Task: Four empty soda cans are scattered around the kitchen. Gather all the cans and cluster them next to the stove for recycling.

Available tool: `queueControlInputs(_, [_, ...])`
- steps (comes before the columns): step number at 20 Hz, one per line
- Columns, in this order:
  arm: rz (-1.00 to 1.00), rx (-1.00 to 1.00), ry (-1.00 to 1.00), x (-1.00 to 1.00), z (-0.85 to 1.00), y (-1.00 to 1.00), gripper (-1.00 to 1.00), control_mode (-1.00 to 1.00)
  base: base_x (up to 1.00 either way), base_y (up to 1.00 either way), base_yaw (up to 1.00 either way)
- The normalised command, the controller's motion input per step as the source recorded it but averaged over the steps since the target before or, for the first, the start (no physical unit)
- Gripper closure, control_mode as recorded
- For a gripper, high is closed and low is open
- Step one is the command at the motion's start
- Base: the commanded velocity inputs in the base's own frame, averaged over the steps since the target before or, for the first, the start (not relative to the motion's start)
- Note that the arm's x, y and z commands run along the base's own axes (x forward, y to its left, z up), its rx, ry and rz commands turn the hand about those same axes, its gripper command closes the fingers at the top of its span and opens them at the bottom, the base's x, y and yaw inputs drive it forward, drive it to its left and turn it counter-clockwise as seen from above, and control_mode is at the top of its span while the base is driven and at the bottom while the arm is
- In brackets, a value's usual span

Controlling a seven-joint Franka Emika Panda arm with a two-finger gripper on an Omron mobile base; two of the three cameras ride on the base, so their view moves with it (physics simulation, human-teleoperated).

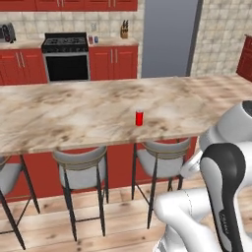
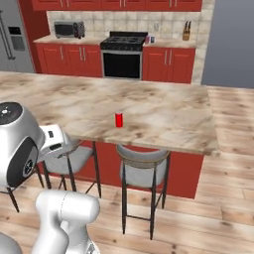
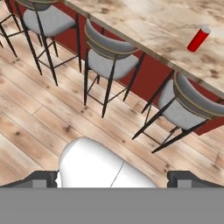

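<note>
1. Standing upright on the marble table [image 1: 74, 110], the bright red can [image 1: 139, 118] sits close to the near edge, with bare tabletop on every side of it.
2. Under that near edge, grey-seated stools [image 1: 81, 165] line up left to right; the can stands above the gap between the two rightmost ones.
3. Beyond the table, the stove [image 1: 65, 56] is set against the back wall between red cabinets [image 1: 113, 61], well apart from the can.
4. Just right of the stove, two small cans [image 1: 93, 39] stand on the back counter; their colours are red and blue.
5. Right of the table's end, open wood floor [image 2: 230, 163] runs toward the back wall.
6. The hand [image 3: 113, 179] hangs over the floor in front of the stools, its fingertips [image 3: 186, 178] spread wide and holding nothing.
</note>
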Motion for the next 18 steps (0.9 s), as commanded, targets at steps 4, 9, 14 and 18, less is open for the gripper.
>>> queueControlInputs(4, [0.0,0.0,0.0,0.0,0.0,0.0,-1.0,1.0,0.73,0.0,-0.1])
queueControlInputs(9, [0.0,0.0,0.0,0.0,0.0,0.0,-1.0,1.0,0.66,-0.09,-0.15])
queueControlInputs(14, [0.0,0.0,0.0,0.0,0.0,0.0,-1.0,1.0,0.47,-0.18,-0.18])
queueControlInputs(18, [0.0,0.0,0.0,0.0,0.0,0.0,-1.0,1.0,0.36,-0.01,-0.08])
